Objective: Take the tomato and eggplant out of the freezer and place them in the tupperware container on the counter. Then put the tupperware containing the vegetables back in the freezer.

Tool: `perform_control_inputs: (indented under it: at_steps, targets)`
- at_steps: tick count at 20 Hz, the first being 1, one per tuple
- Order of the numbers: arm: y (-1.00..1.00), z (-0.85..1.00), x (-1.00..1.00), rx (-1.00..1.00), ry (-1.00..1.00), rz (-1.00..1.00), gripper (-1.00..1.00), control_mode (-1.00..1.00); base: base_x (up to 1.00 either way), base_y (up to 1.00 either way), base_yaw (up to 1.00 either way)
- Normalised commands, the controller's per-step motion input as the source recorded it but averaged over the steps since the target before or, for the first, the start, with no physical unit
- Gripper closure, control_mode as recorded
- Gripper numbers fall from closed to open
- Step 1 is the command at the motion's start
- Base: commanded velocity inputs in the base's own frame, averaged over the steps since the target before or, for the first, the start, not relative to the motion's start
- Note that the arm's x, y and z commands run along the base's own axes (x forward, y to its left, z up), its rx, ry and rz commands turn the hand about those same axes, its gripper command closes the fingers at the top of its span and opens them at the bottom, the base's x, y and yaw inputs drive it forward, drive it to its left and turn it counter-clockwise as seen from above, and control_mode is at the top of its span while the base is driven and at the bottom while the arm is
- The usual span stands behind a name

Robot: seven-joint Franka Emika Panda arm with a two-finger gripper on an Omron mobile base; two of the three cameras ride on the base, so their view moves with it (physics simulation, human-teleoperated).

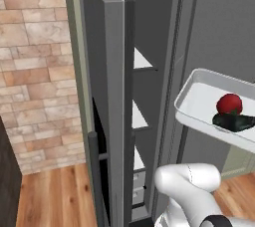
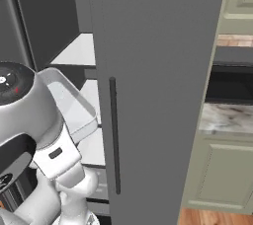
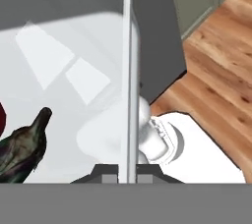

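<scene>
With the tomato (image 1: 229, 103) and the eggplant (image 1: 234, 122) already lying together in the container (image 1: 199, 102), near its near edge in the left base view, the step in hand looks like the last one: carrying the loaded container back into the freezer (image 1: 149, 96). The end effector (image 3: 127, 178) is closed on the container's rim, one finger on each side of the thin wall, and holds the tray in the air, tilted, just in front of the open freezer with its door (image 1: 107, 101) swung wide. Next, I judge, the tray must be levelled and slid onto a white shelf (image 1: 141, 60) without tipping the vegetables out. The arm (image 2: 44, 135) is bent, rising from below with the hand raised beside the compartment
</scene>
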Motion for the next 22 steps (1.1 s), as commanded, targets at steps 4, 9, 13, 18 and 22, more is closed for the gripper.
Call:
perform_control_inputs:
  at_steps: [4, 9, 13, 18, 22]
  targets:
    - [0.44, 0.11, 0.51, 0.02, 0.09, -0.27, 1.00, -1.00, 0.00, 0.00, 0.00]
    - [0.30, 0.16, 0.36, 0.04, 0.05, -0.26, 1.00, -1.00, 0.00, 0.00, 0.00]
    - [0.30, 0.23, 0.26, 0.06, 0.02, -0.19, 1.00, -1.00, 0.00, 0.00, 0.00]
    - [0.26, 0.15, 0.19, 0.10, 0.00, -0.07, 1.00, -1.00, 0.00, 0.00, 0.00]
    - [0.36, 0.03, 0.20, 0.07, 0.01, -0.03, 1.00, -1.00, 0.00, 0.00, 0.00]
